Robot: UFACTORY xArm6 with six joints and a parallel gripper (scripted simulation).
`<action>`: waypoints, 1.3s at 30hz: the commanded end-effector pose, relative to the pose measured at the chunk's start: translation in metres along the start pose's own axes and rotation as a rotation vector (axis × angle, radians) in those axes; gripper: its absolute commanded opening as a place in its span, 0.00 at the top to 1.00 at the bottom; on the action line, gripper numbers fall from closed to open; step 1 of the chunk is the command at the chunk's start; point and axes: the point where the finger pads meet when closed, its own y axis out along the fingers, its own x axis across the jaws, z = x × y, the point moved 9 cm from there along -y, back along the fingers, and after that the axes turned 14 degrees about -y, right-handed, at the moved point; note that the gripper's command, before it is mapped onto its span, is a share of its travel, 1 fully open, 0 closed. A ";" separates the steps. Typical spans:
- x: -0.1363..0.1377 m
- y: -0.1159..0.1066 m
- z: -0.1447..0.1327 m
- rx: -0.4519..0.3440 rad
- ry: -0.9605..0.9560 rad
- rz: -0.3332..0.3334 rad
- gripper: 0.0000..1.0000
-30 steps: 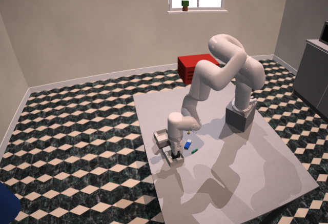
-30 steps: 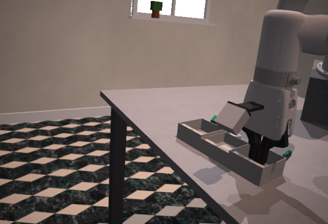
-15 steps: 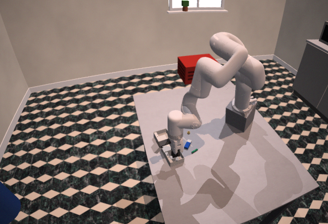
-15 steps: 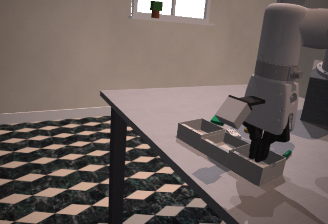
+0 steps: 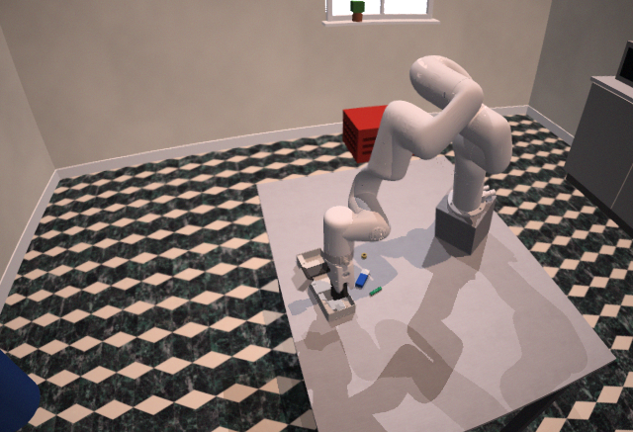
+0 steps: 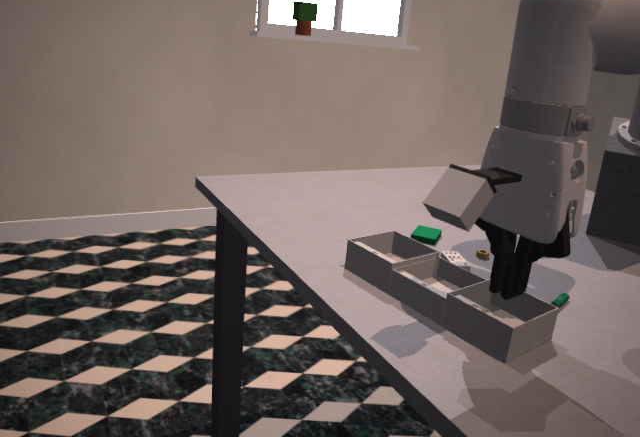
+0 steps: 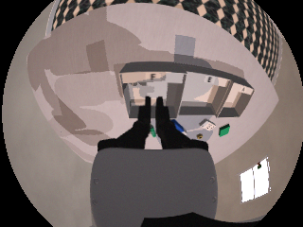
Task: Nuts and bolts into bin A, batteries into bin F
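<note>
Three grey bins stand in a row near the table's left edge; their letters can be made out in the wrist view. My gripper is partly open, with nothing seen between the fingers, and its tips are just above the rim of the nearest bin. It also shows in the top view and the wrist view. Pale shapes lie in that bin; I cannot tell what they are. A green battery lies on the table just beside this bin. A small yellow nut lies on the table behind the bins.
The middle bin and the far bin continue the row. A white die, a green block and a blue block lie on the table near the bins. The arm's base stands at the back right.
</note>
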 end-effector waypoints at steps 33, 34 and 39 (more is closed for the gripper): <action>0.000 -0.154 0.002 0.006 0.000 -0.001 0.93; 0.000 -0.154 0.002 0.006 0.000 -0.001 0.93; 0.007 -0.146 -0.011 0.006 0.100 -0.001 0.70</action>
